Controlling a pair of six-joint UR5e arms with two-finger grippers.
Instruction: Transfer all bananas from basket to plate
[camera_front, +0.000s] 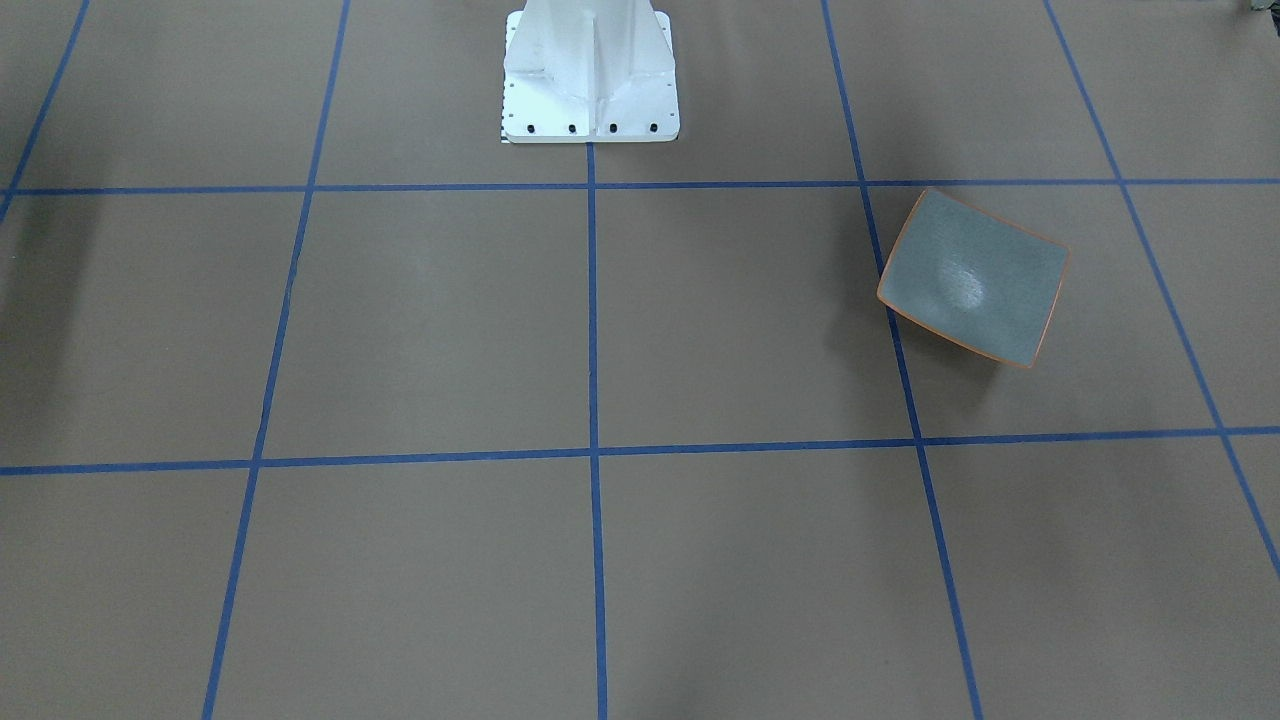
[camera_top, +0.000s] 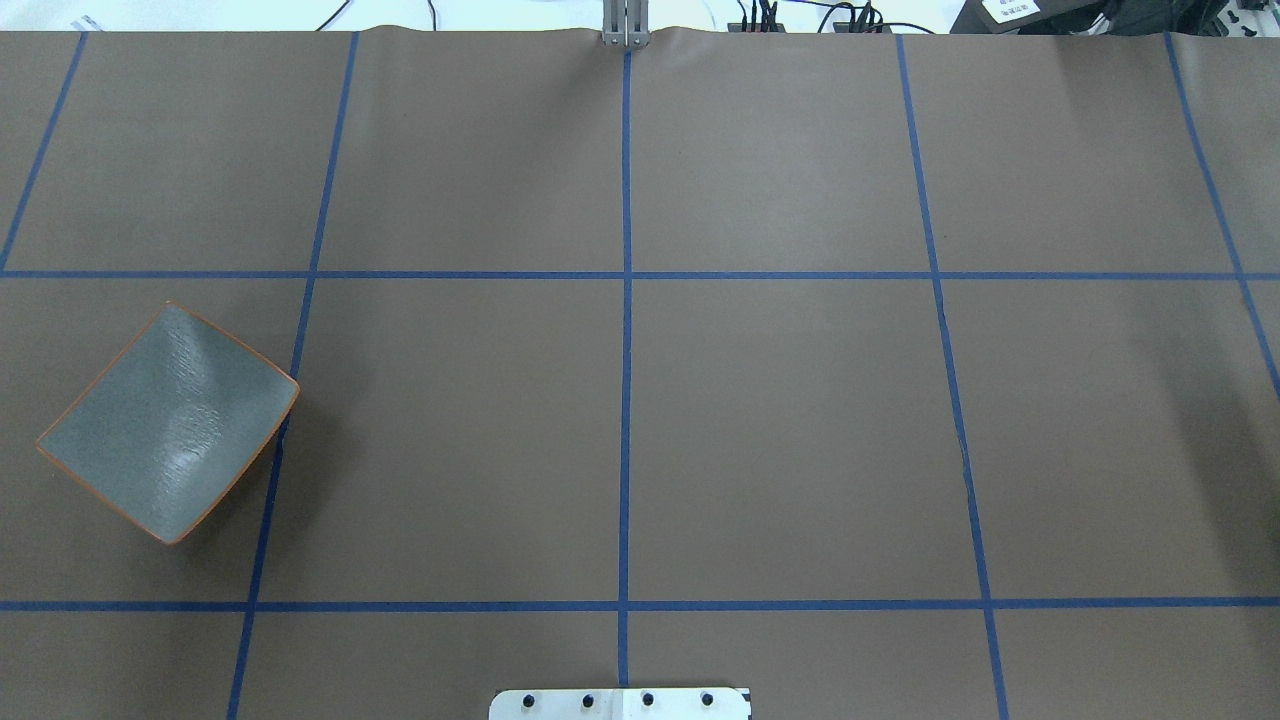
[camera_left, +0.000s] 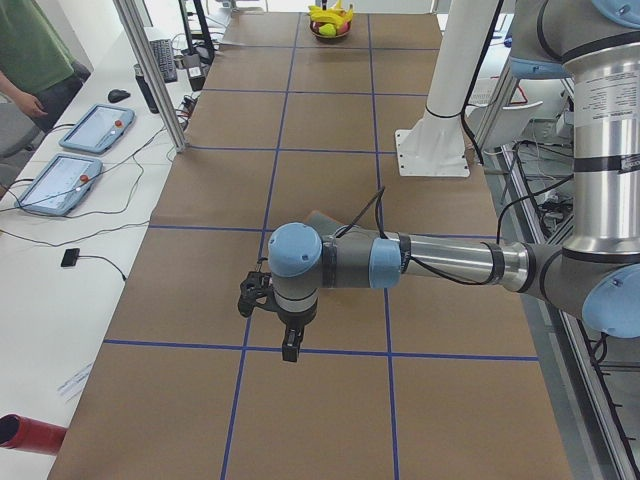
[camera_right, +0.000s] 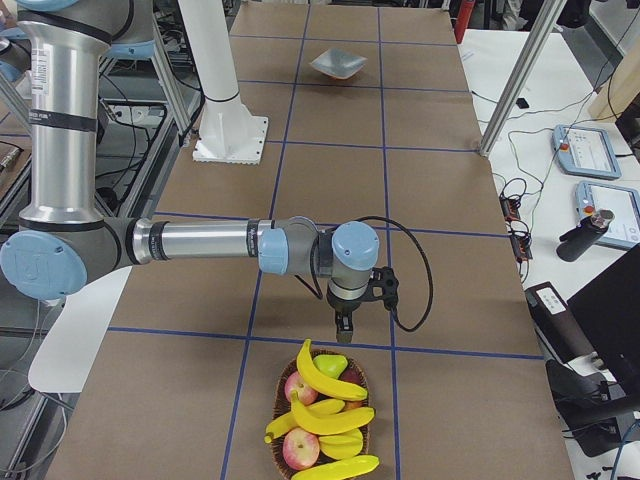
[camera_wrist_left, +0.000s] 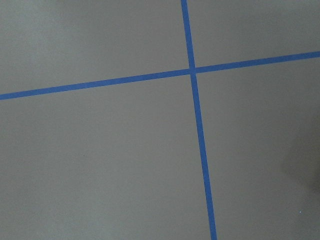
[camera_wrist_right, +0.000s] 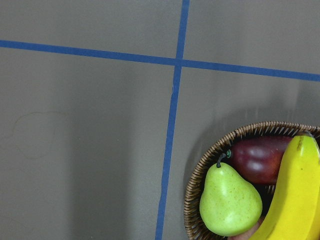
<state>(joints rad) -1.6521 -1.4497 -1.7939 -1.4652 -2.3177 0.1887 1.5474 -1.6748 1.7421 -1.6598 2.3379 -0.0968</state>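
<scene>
Just ahead of the right gripper (camera_right: 344, 322), a little below its downward-pointing fingers, the basket (camera_right: 366, 437) is sitting with all the bananas (camera_right: 326, 379) lying in it, so no transfer is showing yet. Only the side view shows that gripper, so I cannot tell how wide its fingers are standing. The same goes for the left gripper (camera_left: 290, 350), which is hanging over bare table (camera_wrist_left: 100, 160).

The plate (camera_top: 170, 420) is lying empty, well apart from the right fingers, at the far end of the table.

The bananas are overlapping one another and resting on a pear (camera_wrist_right: 230, 200), a dark red fruit (camera_wrist_right: 257, 157) and apples (camera_right: 300, 447). Pulling on one could drag a neighbour or spill fruit over the rim. A light basket may also slide under the fingers. The carry is looking long, and on so shallow a plate a curved banana may roll off.
</scene>
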